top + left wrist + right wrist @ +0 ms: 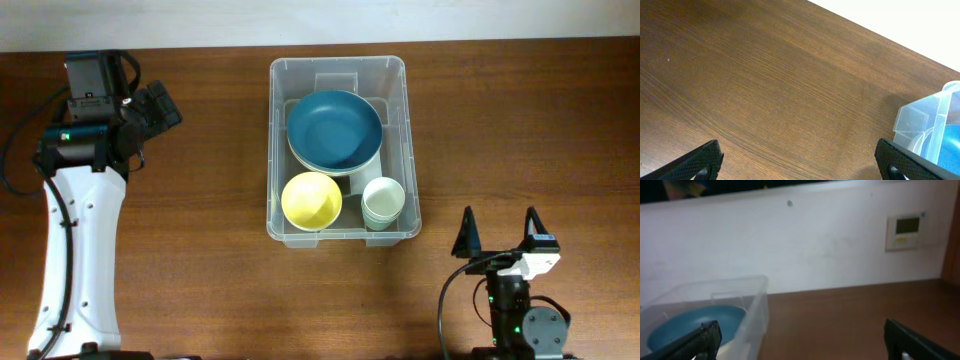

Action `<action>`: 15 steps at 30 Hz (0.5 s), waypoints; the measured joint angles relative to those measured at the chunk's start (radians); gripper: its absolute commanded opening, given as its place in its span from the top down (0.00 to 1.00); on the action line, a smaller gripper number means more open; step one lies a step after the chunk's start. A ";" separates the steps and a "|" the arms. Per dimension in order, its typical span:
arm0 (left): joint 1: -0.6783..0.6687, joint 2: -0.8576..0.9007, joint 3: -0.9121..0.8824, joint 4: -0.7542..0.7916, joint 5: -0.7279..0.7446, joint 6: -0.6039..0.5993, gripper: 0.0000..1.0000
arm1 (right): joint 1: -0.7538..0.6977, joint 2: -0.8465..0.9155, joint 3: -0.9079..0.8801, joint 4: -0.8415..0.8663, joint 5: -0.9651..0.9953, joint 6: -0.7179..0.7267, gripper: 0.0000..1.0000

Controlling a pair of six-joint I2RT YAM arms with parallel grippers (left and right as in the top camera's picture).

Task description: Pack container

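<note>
Bowls (335,130) fill the container (338,63), likely why the left end effector (158,105) and right end effector (500,236) hover spread, empty.

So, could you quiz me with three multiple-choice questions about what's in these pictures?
1. Where is the yellow bowl? A on the floor; B on a shelf; C inside the clear container.
2. What colour is the largest bowl? A blue; B red; C white.
3. How is the right gripper? A shut, empty; B open, empty; C holding a bowl.
Answers: C, it sits within the container's walls; A, the widest bowl is blue; B, its fingers stand apart with nothing between them.
</note>
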 measured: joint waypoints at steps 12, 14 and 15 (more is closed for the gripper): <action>0.000 0.000 0.000 0.000 0.000 0.000 0.01 | 0.000 0.000 -0.060 -0.068 0.009 -0.028 0.01; 0.000 0.000 0.000 0.000 0.000 0.000 0.01 | 0.000 0.000 -0.060 -0.080 0.008 -0.048 0.01; 0.000 0.000 0.000 0.000 0.000 0.000 0.01 | 0.000 0.000 -0.060 -0.088 0.008 -0.058 0.01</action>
